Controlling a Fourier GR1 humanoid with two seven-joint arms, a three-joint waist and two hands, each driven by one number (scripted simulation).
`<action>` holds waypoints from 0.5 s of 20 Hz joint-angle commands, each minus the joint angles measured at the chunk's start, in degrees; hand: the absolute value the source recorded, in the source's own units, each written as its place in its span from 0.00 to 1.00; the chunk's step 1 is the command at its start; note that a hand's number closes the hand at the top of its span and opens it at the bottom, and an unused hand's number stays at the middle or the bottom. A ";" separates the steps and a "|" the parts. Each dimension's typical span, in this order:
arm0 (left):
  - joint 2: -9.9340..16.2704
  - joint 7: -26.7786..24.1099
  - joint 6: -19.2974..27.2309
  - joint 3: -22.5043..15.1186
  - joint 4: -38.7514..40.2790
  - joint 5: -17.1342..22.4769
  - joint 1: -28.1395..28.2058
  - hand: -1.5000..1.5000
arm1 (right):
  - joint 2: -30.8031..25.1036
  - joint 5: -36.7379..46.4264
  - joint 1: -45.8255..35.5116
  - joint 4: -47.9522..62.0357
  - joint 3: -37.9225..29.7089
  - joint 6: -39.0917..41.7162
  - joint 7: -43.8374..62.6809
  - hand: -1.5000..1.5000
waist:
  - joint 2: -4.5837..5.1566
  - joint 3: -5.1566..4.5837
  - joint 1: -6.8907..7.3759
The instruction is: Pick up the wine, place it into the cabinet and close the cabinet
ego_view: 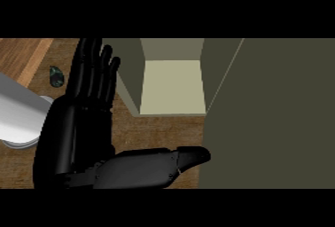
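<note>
One dark greenish wine (56, 76) bottle lies on the counter (157, 133).

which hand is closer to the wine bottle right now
Left, as far as the view shows. The left hand is open with fingers up, just right of the wine bottle lying on the counter. The right hand is not in view, so its distance cannot be judged.

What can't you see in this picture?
- Right hand: not in the head view at all.
- Wine bottle: small and dark beside the left hand; its label cannot be read.
- Cabinet: the top edge of the view cuts it off, so only part of the inside shows.
- Cabinet door: runs past the right edge; no handle shows.
</note>
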 commanded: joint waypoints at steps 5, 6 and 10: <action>-0.03 8.05 1.15 -2.34 -4.71 -7.39 0.79 0.00 | -0.86 0.21 0.72 -14.34 1.73 -3.07 9.81 0.00 | -0.10 -0.05 0.31; -0.03 8.71 4.56 -5.34 -2.69 -10.60 0.08 0.00 | -1.59 -1.85 1.56 -14.56 0.33 -2.30 9.39 0.00 | -0.14 0.00 0.03; -0.03 10.45 -1.04 -0.15 -6.68 -10.50 0.82 0.00 | -2.34 -4.26 1.23 -14.68 -1.83 -1.71 9.41 0.00 | -0.03 -0.01 0.24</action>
